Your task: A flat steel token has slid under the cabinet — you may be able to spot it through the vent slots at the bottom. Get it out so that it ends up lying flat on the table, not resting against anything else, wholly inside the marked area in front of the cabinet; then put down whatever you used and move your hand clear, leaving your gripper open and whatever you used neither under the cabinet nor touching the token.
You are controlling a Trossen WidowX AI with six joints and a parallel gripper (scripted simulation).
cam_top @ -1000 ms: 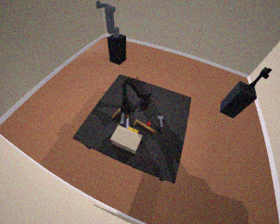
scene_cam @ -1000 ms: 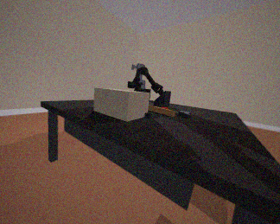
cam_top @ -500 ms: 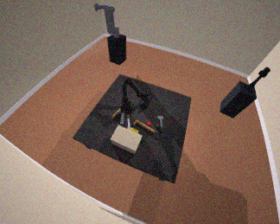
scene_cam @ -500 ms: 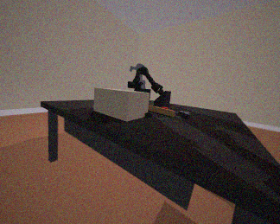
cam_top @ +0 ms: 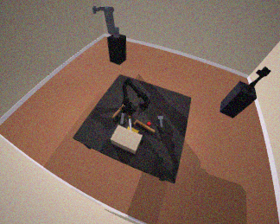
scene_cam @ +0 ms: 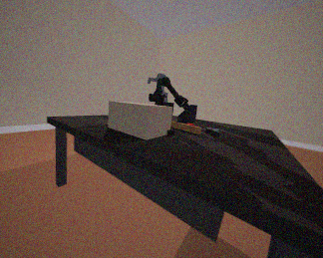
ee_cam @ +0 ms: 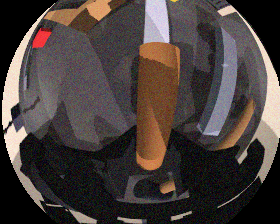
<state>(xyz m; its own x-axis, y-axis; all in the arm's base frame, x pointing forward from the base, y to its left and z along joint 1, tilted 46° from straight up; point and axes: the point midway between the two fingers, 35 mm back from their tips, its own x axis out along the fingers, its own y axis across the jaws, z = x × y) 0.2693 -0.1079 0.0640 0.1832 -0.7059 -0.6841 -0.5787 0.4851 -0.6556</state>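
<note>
My gripper (cam_top: 129,112) (ee_cam: 151,130) is shut on the wooden handle of a flat-bladed tool. The tool's handle (ee_cam: 158,95) runs up the middle of the wrist view, and its pale metal blade (cam_top: 130,124) (ee_cam: 156,22) points toward the cabinet. The beige cabinet (cam_top: 126,139) (scene_cam: 139,121) stands beyond the blade. The yellow marked area (cam_top: 133,130) shows as a small patch at its front, with only a speck at the top of the wrist view. In the exterior view the cabinet partly hides the gripper. The steel token is not visible, and the vent slots cannot be made out.
A grey metal bar and a separate wooden stick lie beside the held tool. A wooden bar (cam_top: 145,126) (scene_cam: 187,128), a small red thing (cam_top: 149,123) (ee_cam: 42,38) and a grey T-shaped thing (cam_top: 161,120) lie on the other side. All are on the dark table (cam_top: 172,109).
</note>
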